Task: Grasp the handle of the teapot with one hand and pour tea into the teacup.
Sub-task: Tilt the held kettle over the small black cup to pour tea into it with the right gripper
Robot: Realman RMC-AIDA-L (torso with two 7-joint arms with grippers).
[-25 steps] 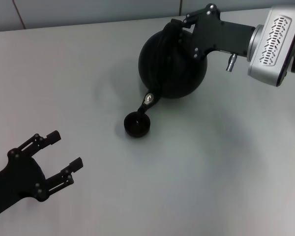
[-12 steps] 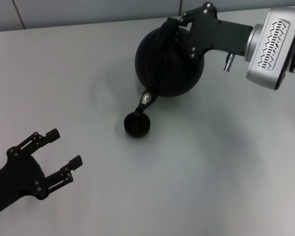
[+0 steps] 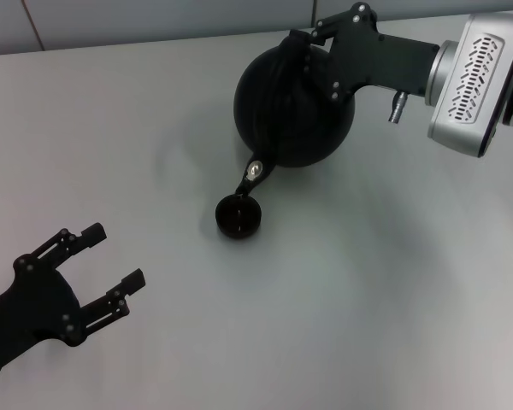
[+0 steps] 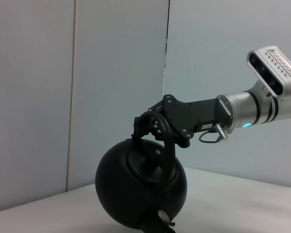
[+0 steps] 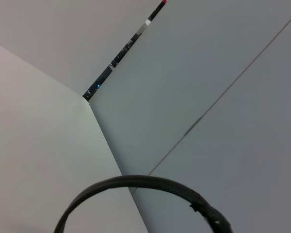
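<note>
Nearest to me, at the near left corner of the surface, my left end effector hangs idle with its fingers spread apart and nothing between them; it takes no part in the work, and I judge it need not. Farther in, a little left of the middle of the surface, the teacup stands upright on its own, a small black bowl well apart from that idle arm. Directly above its rim sits the spout of the teapot, which is lifted off the surface and tipped forward and down so the spout aims into the cup; whether the spout touches the rim I cannot tell, and no stream of tea is visible. Beyond, toward the far edge, my right end effector is clenched on the handle, carrying the round pot's whole weight, as the left wrist view confirms with the pot hanging tilted beneath the fingers; the right wrist view shows only an arc of the handle against the walls. So by my reckoning the grasp and the lift are done, the pot is brought over the cup, and I am in the pouring step itself. What seems left is to finish the pour, level the pot and set it down on the surface.
</note>
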